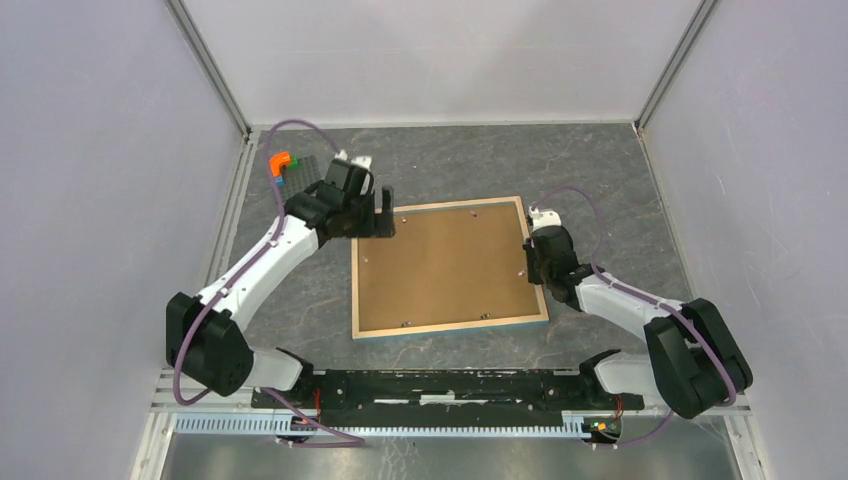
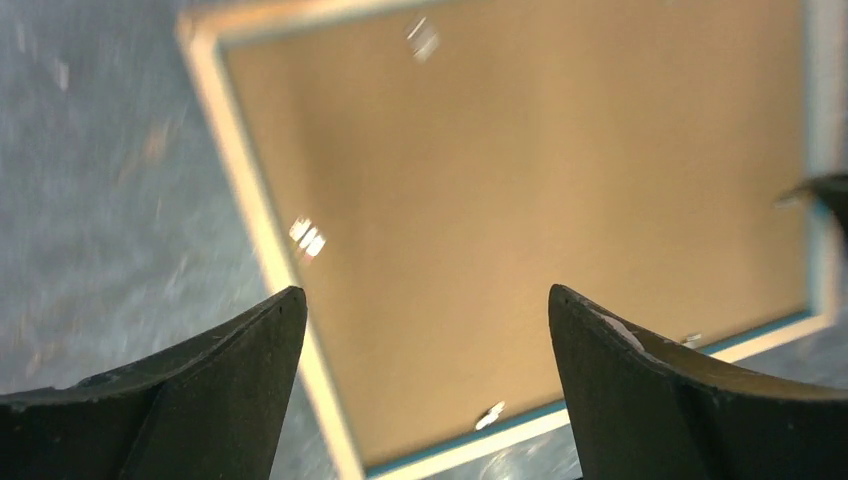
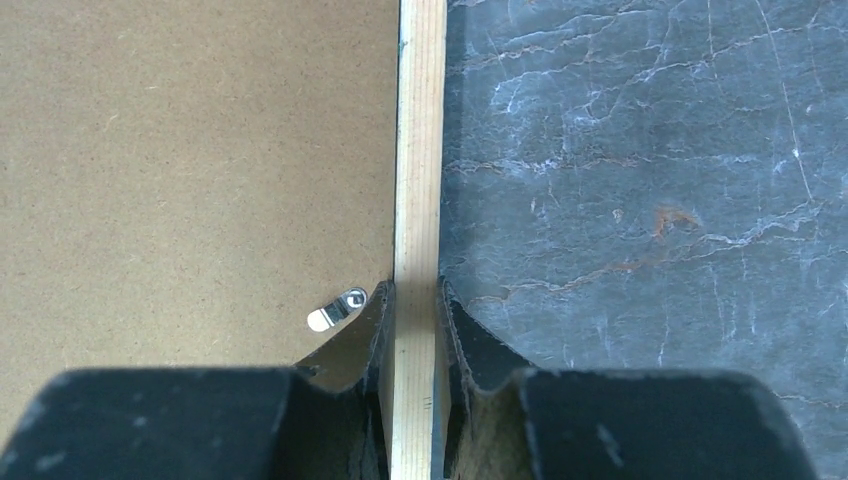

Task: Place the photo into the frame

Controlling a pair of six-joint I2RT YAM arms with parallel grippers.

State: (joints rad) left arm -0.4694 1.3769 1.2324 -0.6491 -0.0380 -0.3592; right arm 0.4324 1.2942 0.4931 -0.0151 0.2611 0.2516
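Note:
The frame [image 1: 450,327] lies flat mid-table with its light wood side up and a blue outer edge. A plain brown backing board [image 1: 445,265] fills it, held by small metal tabs [image 3: 337,308]. The photo is hidden. My left gripper [image 1: 385,215] is open and empty, hovering over the frame's far left corner; in the left wrist view the fingertips [image 2: 285,310] stand wide apart above the rim [image 2: 245,190] and board [image 2: 520,180]. My right gripper [image 1: 533,262] is shut on the frame's right rail [image 3: 420,150], one finger on the board side, one on the table side.
A small stack of orange, green and blue blocks [image 1: 281,163] sits on a dark plate [image 1: 305,172] at the far left, just behind the left arm. White enclosure walls bound the grey marbled table [image 1: 600,170] on the left, back and right.

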